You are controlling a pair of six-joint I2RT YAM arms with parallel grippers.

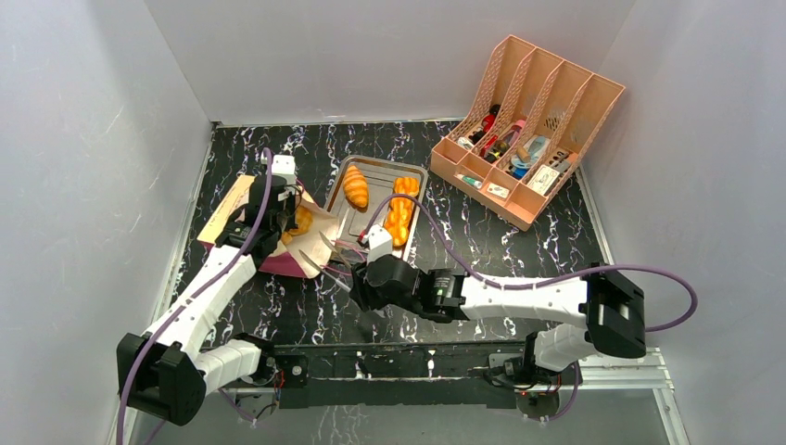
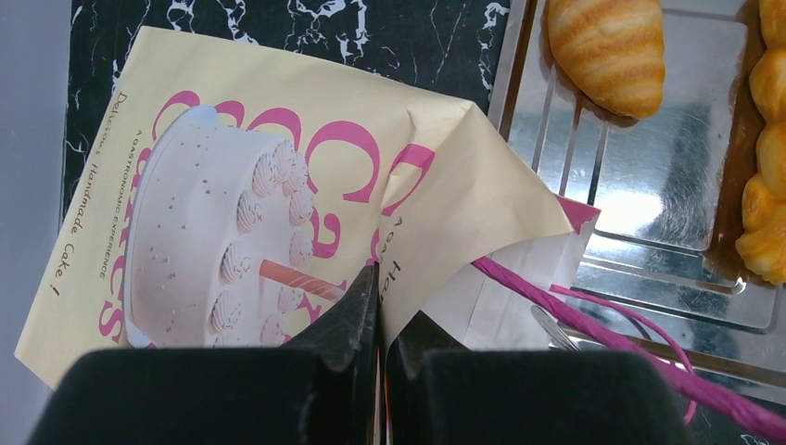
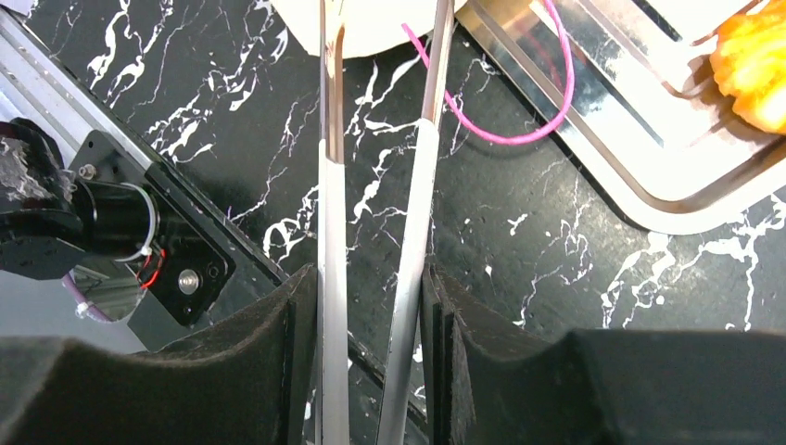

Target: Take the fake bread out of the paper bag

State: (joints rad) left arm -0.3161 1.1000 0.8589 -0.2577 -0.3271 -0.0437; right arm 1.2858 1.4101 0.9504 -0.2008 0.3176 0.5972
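The paper bag [image 1: 230, 206] [image 2: 232, 120] lies on its side at the left, cream with a cake picture, its mouth toward the tray. My left gripper [image 1: 267, 221] [image 2: 380, 287] is shut on the bag's upper edge near the mouth. An orange piece of fake bread [image 1: 301, 221] shows at the bag's mouth. A croissant [image 1: 356, 188] [image 2: 607, 46] and a braided loaf [image 1: 401, 209] [image 2: 765, 185] [image 3: 751, 65] lie on the metal tray [image 1: 375, 165] [image 2: 649, 167] [image 3: 667, 176]. My right gripper [image 1: 363, 278] [image 3: 371, 287] is shut on metal tongs [image 1: 320, 260] [image 3: 331, 204], whose tips point at the bag's mouth.
A peach file rack [image 1: 528, 130] with small items stands at the back right. A pink cord handle [image 2: 593, 315] [image 3: 542, 116] trails from the bag across the tray's edge. The arms' mounting rail [image 1: 417, 357] [image 3: 139, 232] runs along the near table edge.
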